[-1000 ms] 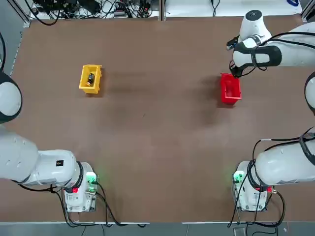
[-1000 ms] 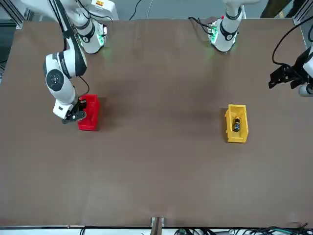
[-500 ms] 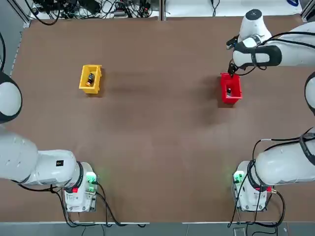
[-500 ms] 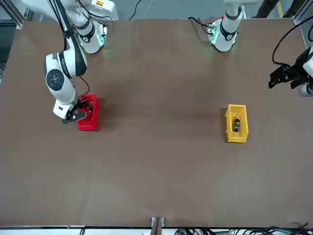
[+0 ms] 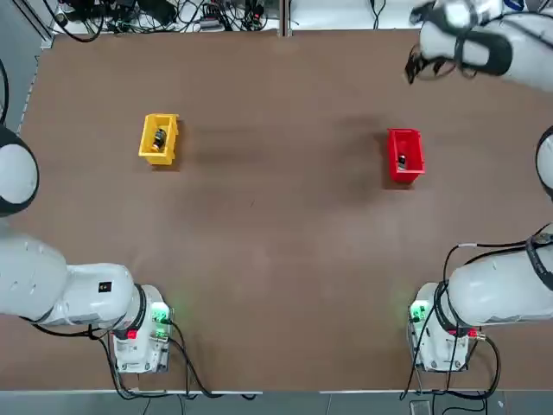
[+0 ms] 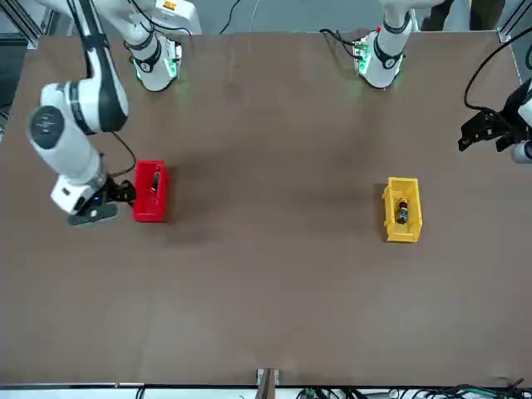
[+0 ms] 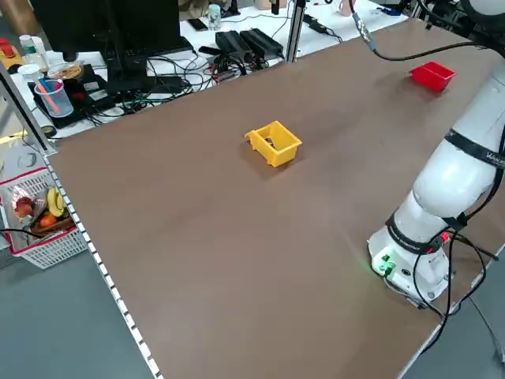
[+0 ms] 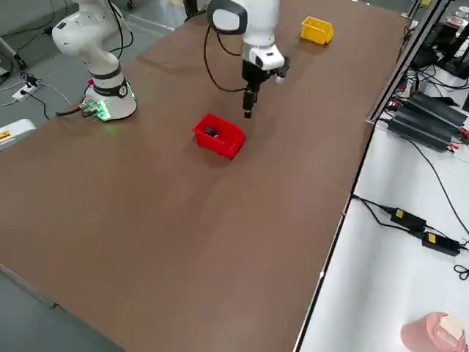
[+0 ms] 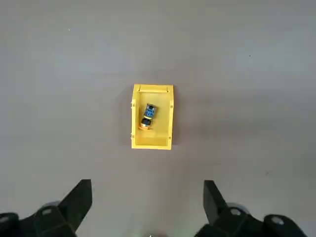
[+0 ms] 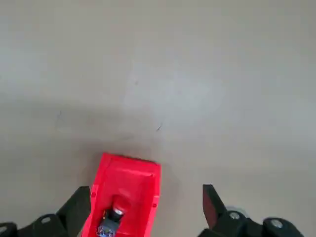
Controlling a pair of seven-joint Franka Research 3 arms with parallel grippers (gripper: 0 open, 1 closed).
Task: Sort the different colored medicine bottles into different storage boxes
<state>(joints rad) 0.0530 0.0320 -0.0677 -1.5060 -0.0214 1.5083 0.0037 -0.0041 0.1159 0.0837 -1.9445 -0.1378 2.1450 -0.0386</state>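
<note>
I'm seeing both bins in smooth plastic, the yellow bin [image 9: 168, 118] satiny with crisp moulded edges, the red bin [image 10: 148, 197] a touch glossier along its walls; the tabletop [image 5: 259, 242] runs flat, smooth and low-sheen, with soft, blurry reflections; my arms wear smooth white shells [image 5: 34, 277], lightly glossy, and down by my left wrist the screws [image 9: 235, 212] shine like bare metal on matt black fingers [image 9: 76, 202]

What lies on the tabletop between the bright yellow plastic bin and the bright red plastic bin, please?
Nothing but bare brown tabletop separates the yellow bin from the red bin; the top view shows this.
</note>
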